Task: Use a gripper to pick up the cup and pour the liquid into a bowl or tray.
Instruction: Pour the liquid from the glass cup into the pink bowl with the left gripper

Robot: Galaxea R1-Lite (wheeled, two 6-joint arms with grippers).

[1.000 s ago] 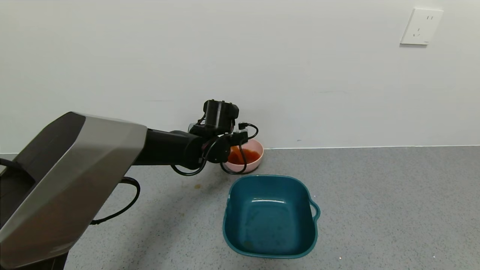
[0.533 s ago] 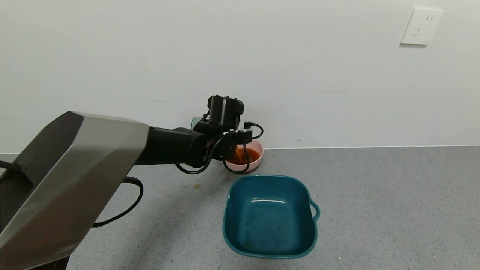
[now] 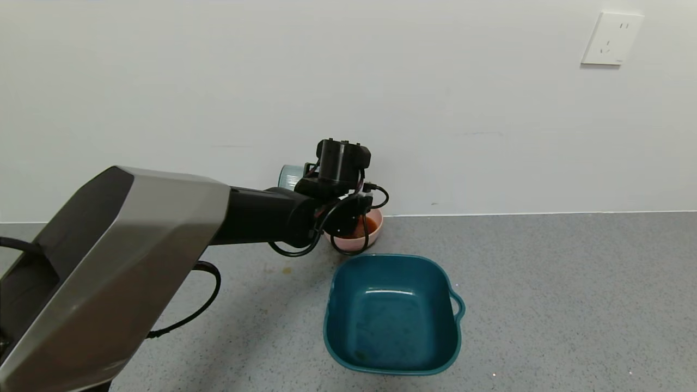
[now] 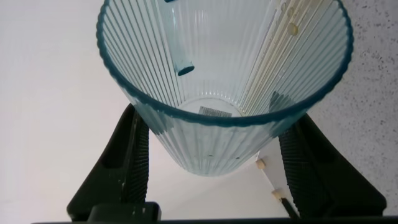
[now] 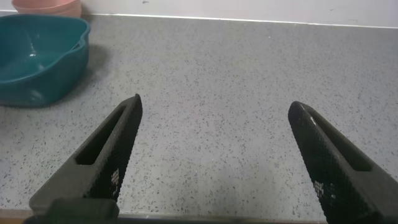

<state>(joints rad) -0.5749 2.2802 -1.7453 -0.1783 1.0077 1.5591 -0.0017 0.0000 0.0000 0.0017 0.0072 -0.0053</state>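
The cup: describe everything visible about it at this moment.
The cup is a translucent pale blue-green plastic tumbler with fine vertical ribs, tapering toward its base, with a handle. The left gripper is shut on it, a finger pressing each side of the lower body. Its inside looks empty apart from a few droplets, and a small label shows through the base. From the head camera only part of it peeks out behind the gripper, near the wall.

Ribbed pale blue cup (image 4: 224,81) looks drained and sits clamped in the left gripper (image 4: 211,162) above the pink bowl (image 3: 359,237) holding orange-red liquid (image 3: 372,225).
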